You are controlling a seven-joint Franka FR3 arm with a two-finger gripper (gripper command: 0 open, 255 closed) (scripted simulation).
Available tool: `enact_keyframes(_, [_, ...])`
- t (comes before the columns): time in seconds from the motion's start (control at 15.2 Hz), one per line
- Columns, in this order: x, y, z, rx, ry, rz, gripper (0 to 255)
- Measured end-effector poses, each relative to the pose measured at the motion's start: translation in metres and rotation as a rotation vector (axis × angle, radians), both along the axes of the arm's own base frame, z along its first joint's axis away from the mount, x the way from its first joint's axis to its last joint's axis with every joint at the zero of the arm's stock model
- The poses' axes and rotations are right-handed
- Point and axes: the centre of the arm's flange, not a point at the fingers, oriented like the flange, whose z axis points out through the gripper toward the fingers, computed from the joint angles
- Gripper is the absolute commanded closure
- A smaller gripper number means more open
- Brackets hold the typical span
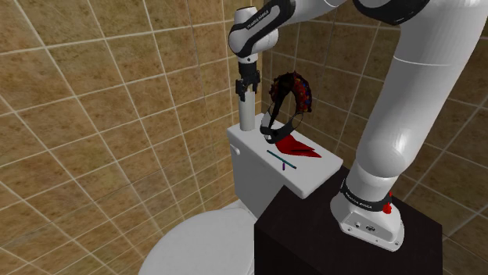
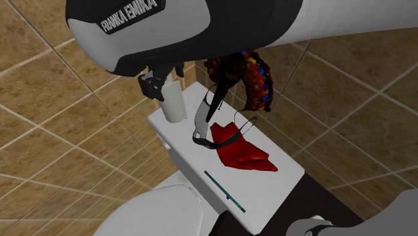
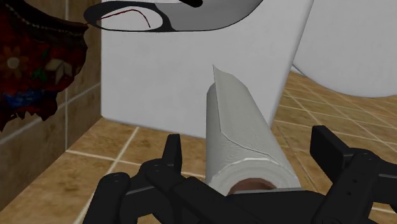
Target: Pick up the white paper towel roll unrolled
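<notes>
Tan tiled walls back a white toilet tank (image 1: 254, 178); the paper towel roll (image 1: 247, 117) stands upright on the lid's end toward the shoulder view's left; the gripper (image 1: 247, 91) straddles its top, fingers spread clear, holding nothing; best to descend further, centre, then close gently.

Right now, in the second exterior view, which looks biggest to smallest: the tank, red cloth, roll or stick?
1. Tank
2. Red cloth
3. Roll and stick: unsure, since the stick looks longer but far thinner.
</notes>
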Motion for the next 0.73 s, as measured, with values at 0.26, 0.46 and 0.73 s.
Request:
enact_keyframes(0.26, [0.001, 0.001, -0.0057, 0.0, -0.002, 0.0, 255])
enact_keyframes(0.46, [0.0007, 0.0012, -0.0055, 0.0, -0.003, 0.0, 255])
enact_keyframes(0.73, [0.0006, 0.0013, -0.0057, 0.0, -0.003, 0.0, 255])
